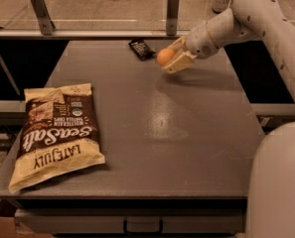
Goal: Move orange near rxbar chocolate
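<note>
At the gripper (170,58): closed around the orange (164,56), gripping it from both sides and holding it up off the tabletop over the far right part, with a soft shadow on the surface below. Reaching in from the upper right on the pale arm (246,19).

Then the grey table (186,143) — wide, flat, mostly bare through the middle and along the whole right side, with plenty of open surface between the near edge and the held fruit. Far edge backed by a low rail with two metal posts (173,11); dark drop-offs past the left and right edges. Rounded robot body (281,182) filling the lower right corner, beside the table's near right corner.

Late July Sea Salt chip bag (55,133) lying flat at the near left, its lower corner just about at the front edge, well apart from everything else.

Smallest, the rxbar chocolate (141,48) — a black wrapper lying flat near the far edge, just left of the orange, close but not touching.
</note>
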